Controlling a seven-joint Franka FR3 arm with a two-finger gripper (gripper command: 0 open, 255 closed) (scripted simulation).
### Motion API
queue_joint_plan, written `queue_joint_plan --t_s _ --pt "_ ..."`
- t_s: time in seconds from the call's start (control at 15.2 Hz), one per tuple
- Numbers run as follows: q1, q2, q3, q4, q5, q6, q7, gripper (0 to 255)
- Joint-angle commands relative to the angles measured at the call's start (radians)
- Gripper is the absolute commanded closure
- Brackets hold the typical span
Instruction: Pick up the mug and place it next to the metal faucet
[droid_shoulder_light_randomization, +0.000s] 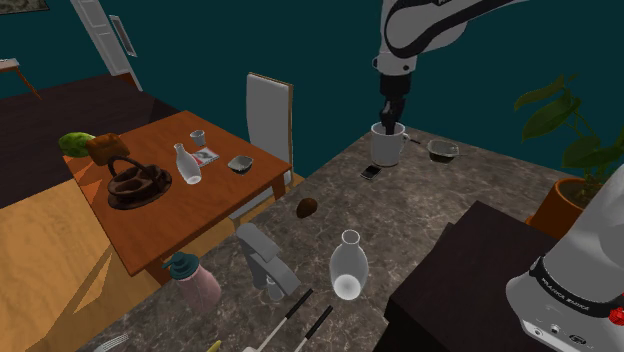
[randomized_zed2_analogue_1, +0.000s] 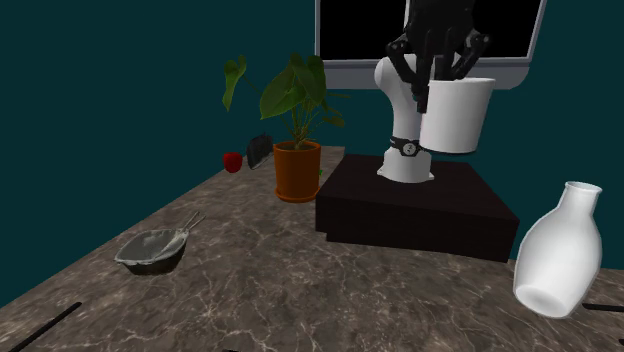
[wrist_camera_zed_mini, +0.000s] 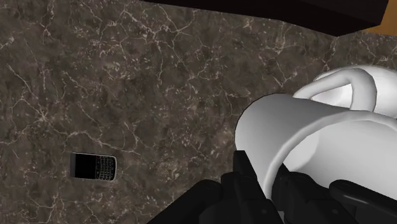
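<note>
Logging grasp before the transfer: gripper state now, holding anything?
Gripper: jaws closed over the rim of the white mug, holding it.

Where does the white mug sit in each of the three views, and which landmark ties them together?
Shoulder view: white mug upper middle, under the gripper.
Second exterior view: mug upper right, in front of the arm's white base.
Wrist view: mug clasped at its rim by the fingers.
Shared landmark: the dark marbled counter.
</note>
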Motion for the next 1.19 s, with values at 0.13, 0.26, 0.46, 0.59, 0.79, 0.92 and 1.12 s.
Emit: queue_joint_plan --t_s 0.13,0.26,0.46,0.59,0.79,0.92,1.12 --pt "0.047 0.006 0.055 0.009 0.019 0.000 0.094 255" --pt "0.070 0.019 0.082 0.024 0.028 0.001 0.141 255" --pt "0.104 0.046 0.122 0.053 0.039 0.002 0.210 255" --pt "0.126 0.068 0.148 0.079 0.044 0.002 0.256 255" --pt "0.160 0.109 0.185 0.126 0.048 0.000 0.325 255" --pt "0.187 0.148 0.213 0.173 0.048 -0.003 0.382 255" --pt "0.188 0.161 0.213 0.147 0.047 0.036 0.381 255"
